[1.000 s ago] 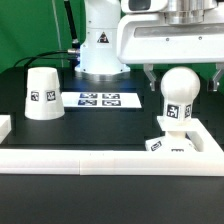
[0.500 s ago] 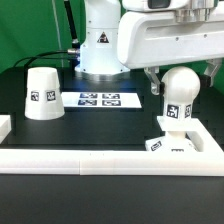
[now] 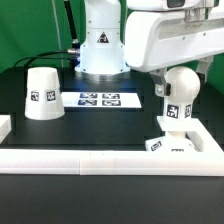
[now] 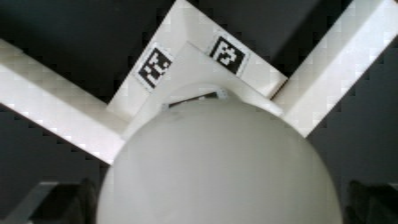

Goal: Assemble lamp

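end effector (image 3: 185, 88) released, straddling bulb (image 3: 180, 102) | bulb upright on base (image 3: 172, 144) | shade (image 3: 42, 93) well apart

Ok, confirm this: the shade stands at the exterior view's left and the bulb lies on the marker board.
Wrong on the bulb: it stands upright on the base at the exterior view's right, not on the marker board, as the exterior view shows. The shade does stand at the left.

All-white shade (image 3: 43, 93) with black-and-white square tag, white bulb (image 3: 181, 88) likewise tagged, white tagged base (image 3: 172, 143), white marker board (image 3: 98, 99) printed with black tags, black table (image 3: 95, 126)
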You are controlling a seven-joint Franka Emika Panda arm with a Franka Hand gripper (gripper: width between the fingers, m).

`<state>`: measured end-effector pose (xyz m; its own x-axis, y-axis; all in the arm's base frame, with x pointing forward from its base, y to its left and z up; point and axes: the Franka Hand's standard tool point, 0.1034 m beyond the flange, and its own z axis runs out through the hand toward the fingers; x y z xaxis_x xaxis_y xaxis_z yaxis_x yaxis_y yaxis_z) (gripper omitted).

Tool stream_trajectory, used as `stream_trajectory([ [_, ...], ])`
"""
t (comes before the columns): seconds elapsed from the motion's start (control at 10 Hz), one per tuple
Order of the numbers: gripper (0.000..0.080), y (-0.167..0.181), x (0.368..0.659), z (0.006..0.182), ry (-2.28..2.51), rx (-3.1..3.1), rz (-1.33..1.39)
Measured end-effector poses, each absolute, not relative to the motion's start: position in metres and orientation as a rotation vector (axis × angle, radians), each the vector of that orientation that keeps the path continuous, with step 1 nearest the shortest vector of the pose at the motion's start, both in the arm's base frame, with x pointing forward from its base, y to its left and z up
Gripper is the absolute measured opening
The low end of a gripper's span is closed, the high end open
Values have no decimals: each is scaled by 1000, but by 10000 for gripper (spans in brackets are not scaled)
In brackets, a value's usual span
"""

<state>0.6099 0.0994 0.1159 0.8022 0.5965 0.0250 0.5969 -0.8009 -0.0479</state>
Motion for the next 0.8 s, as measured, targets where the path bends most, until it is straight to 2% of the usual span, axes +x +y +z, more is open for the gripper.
stream_trajectory([
  [0.3, 699, 100, 613, 114, -1464, -2755, -20],
  [0.8, 688, 100, 612, 112, -1807, -2563, -9],
])
